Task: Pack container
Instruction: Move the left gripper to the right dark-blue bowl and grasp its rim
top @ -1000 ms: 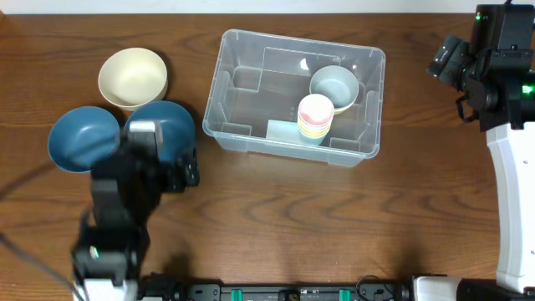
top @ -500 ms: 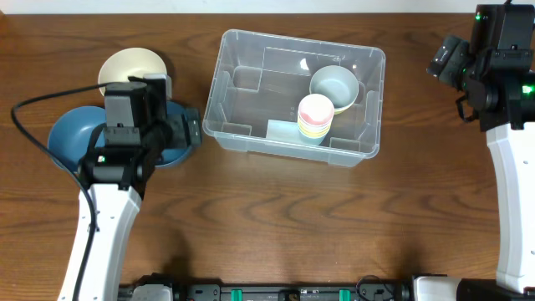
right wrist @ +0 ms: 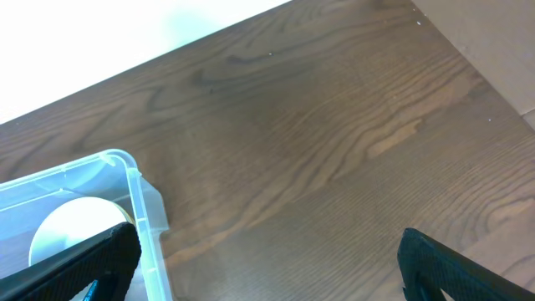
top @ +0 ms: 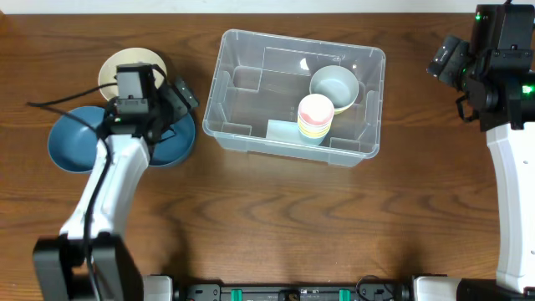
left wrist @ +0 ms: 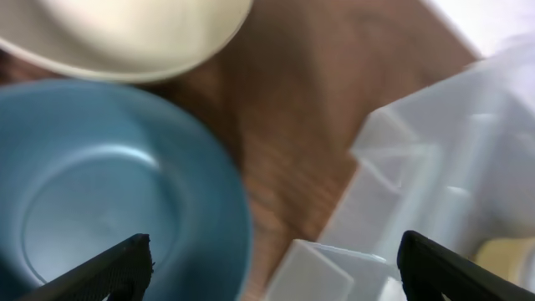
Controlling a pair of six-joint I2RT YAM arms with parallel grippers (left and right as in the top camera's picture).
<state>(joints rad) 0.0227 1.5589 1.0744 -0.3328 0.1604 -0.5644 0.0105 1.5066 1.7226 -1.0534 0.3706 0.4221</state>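
over the right-hand blue bowl (top: 179, 140), just left of the container (top: 211, 96) on the tabletop (top: 276, 217), my left end effector (left wrist: 280, 269) hangs wide open and empty. i should straddle the bowl's rim, pinch firmly, avoiding the cream bowl (left wrist: 125, 33).

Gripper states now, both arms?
Left gripper: open, holding nothing.
Right gripper: open, holding nothing.
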